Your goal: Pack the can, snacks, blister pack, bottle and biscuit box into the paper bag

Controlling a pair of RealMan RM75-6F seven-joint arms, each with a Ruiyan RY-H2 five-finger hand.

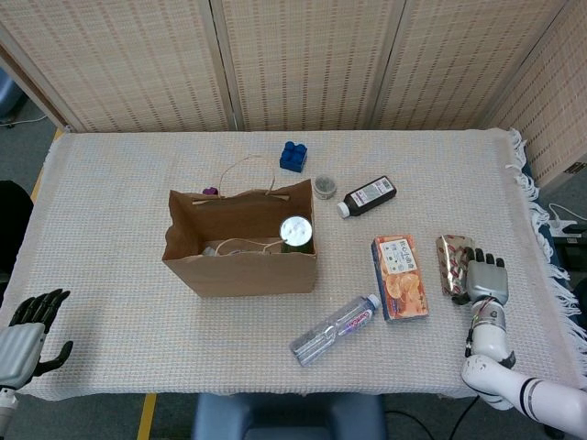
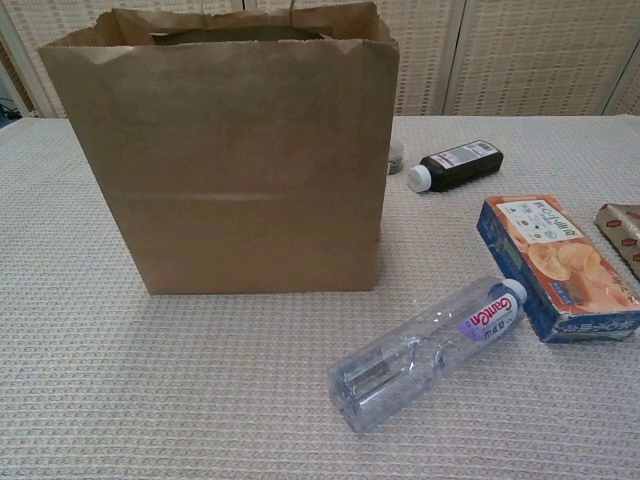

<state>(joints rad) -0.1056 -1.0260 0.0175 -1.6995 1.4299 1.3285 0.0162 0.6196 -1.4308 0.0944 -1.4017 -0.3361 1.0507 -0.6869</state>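
The brown paper bag (image 1: 240, 261) (image 2: 235, 150) stands open at mid-table, with the silver-topped can (image 1: 296, 229) upright inside at its right end. A clear water bottle (image 1: 337, 328) (image 2: 430, 350) lies in front of the bag's right corner. To its right lies the orange-and-blue biscuit box (image 1: 400, 277) (image 2: 555, 265), then the shiny snack pack (image 1: 451, 259) (image 2: 625, 235). My right hand (image 1: 486, 277) sits just right of the snack pack, fingers loosely extended and holding nothing. At the front left corner, my left hand (image 1: 23, 335) is over the table, fingers spread.
A dark brown bottle with a white cap (image 1: 369, 196) (image 2: 458, 163) lies behind the biscuit box. A small round jar (image 1: 324, 187), a blue block (image 1: 293, 156) and a small purple item (image 1: 210, 192) sit behind the bag. Wicker screens close the back.
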